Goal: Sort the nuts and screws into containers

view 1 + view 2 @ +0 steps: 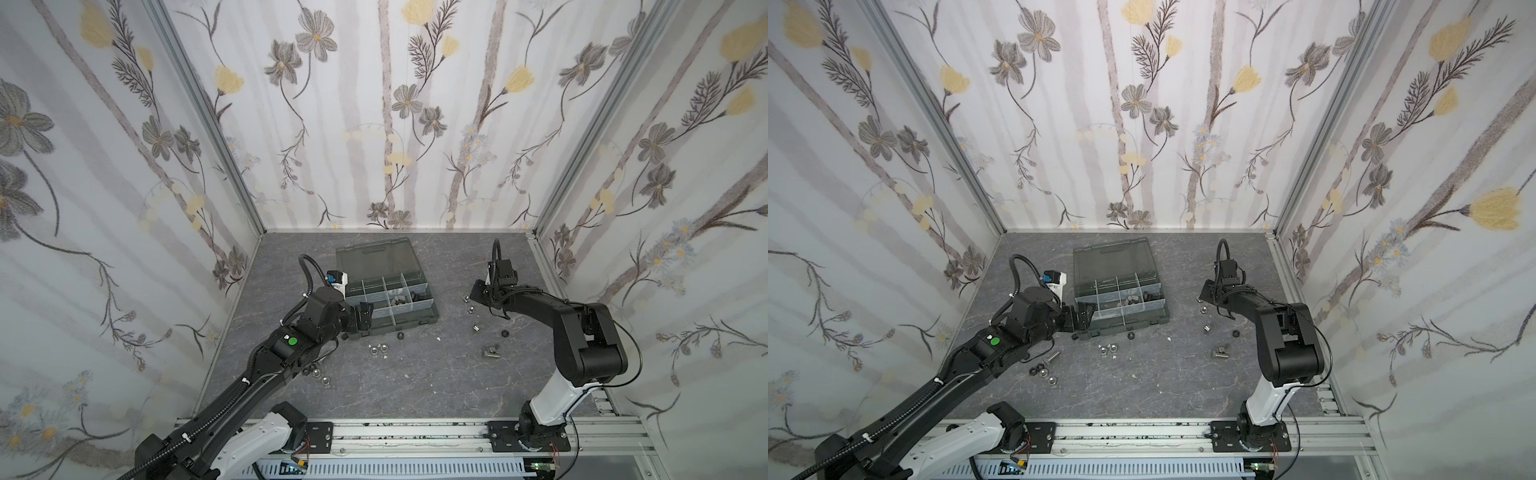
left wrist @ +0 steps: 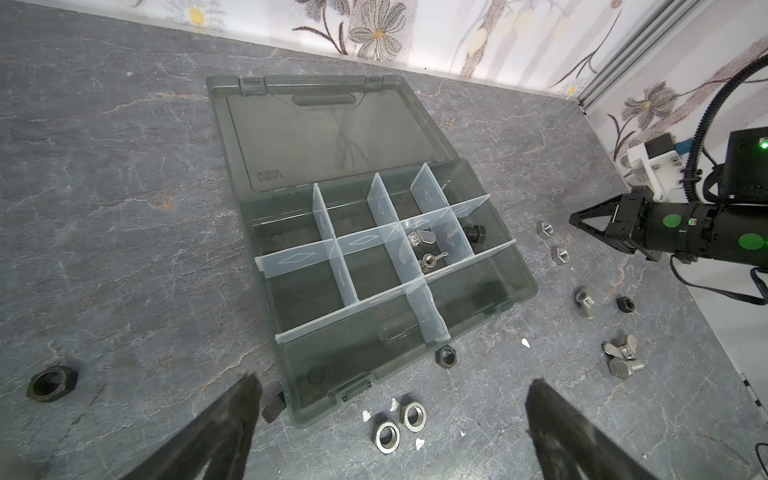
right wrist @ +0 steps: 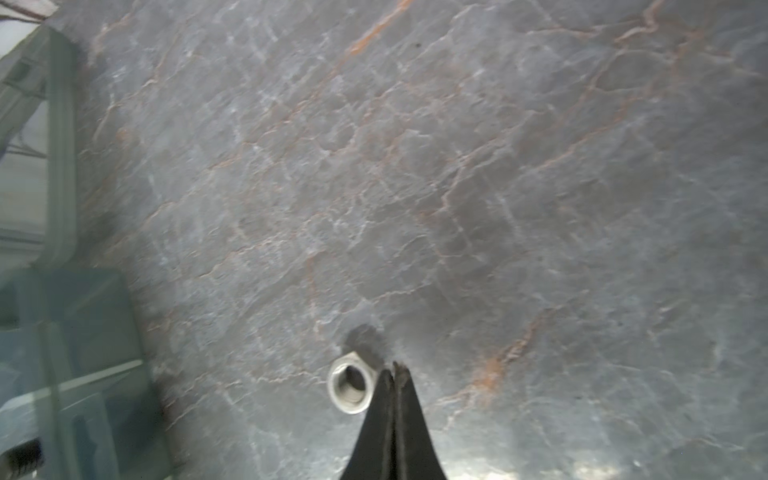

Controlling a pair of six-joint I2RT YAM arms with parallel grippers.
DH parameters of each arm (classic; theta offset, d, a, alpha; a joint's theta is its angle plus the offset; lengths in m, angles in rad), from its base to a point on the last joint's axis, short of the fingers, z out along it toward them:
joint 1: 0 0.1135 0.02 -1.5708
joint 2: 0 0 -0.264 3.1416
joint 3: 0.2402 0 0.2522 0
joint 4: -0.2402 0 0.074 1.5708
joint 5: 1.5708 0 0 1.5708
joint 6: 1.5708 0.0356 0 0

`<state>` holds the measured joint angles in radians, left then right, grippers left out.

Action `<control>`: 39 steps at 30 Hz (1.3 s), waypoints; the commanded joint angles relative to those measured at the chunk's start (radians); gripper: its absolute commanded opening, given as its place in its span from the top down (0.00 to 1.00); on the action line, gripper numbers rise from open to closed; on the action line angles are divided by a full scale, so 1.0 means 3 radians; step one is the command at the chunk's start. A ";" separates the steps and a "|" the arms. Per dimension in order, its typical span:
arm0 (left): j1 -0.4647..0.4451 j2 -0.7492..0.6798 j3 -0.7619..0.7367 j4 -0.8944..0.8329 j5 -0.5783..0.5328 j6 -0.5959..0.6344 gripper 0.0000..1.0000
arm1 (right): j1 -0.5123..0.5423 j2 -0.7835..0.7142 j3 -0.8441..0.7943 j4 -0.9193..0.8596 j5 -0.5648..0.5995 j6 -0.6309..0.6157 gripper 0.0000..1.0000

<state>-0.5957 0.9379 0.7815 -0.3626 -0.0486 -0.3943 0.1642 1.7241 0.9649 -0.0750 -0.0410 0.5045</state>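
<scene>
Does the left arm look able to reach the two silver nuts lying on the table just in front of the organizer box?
Probably yes. The left arm holds its jaws wide open close to the two silver nuts, which lie loose on the table; nothing stands between.

I find free passage along the front edge of the grey marbled counter [image 1: 415,390]. At mid-counter the dark grey plastic organizer box [image 1: 415,325] stands in my way, its smoky lid [image 1: 376,259] lying flat toward the back edge. Loose silver and black nuts [image 1: 471,308] litter the counter to its right and front.
</scene>
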 commanded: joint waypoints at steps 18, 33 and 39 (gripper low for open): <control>0.0050 -0.0002 0.0004 0.0108 0.0090 -0.0086 0.00 | 0.0472 -0.0879 -0.0316 -0.0717 0.0140 -0.0224 0.57; 0.0048 0.0075 0.0046 0.0120 0.0167 -0.0092 0.00 | 0.0653 -0.1598 -0.1074 -0.0917 0.0059 -0.0061 0.52; 0.0051 0.0124 0.0069 0.0122 0.0185 -0.0085 0.00 | 0.0666 -0.1610 -0.1287 -0.0764 0.0011 -0.0010 0.54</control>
<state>-0.5816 0.9691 0.7910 -0.3473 0.0036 -0.4187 0.3607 1.2507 0.5972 -0.3374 -0.0277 0.4820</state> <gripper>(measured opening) 0.998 0.462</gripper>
